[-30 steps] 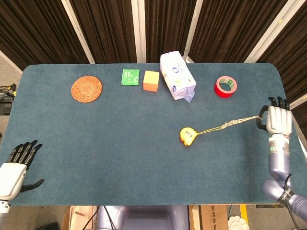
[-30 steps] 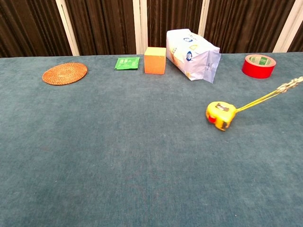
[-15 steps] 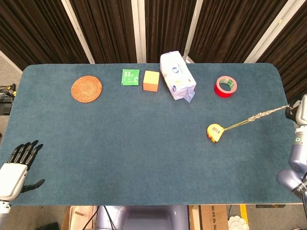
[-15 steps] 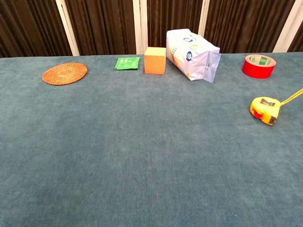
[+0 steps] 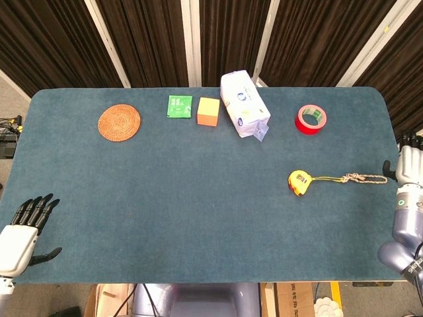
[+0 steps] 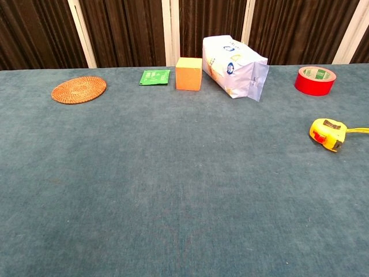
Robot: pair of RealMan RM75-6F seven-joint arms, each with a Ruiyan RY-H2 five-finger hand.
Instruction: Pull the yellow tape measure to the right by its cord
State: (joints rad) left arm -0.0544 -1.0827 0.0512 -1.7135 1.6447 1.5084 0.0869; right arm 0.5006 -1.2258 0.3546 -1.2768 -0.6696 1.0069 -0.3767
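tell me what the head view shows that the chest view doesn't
Only the head view shows both hands: the left hand open at the table's near left corner, the right hand at the right edge, and the cord's far end lying just short of it. The chest view adds nothing new. Both show the yellow tape measure, red tape roll, white bag, orange block, green packet and woven coaster.

Yellow tape measure (image 5: 299, 182) (cord (image 5: 353, 179) slack)
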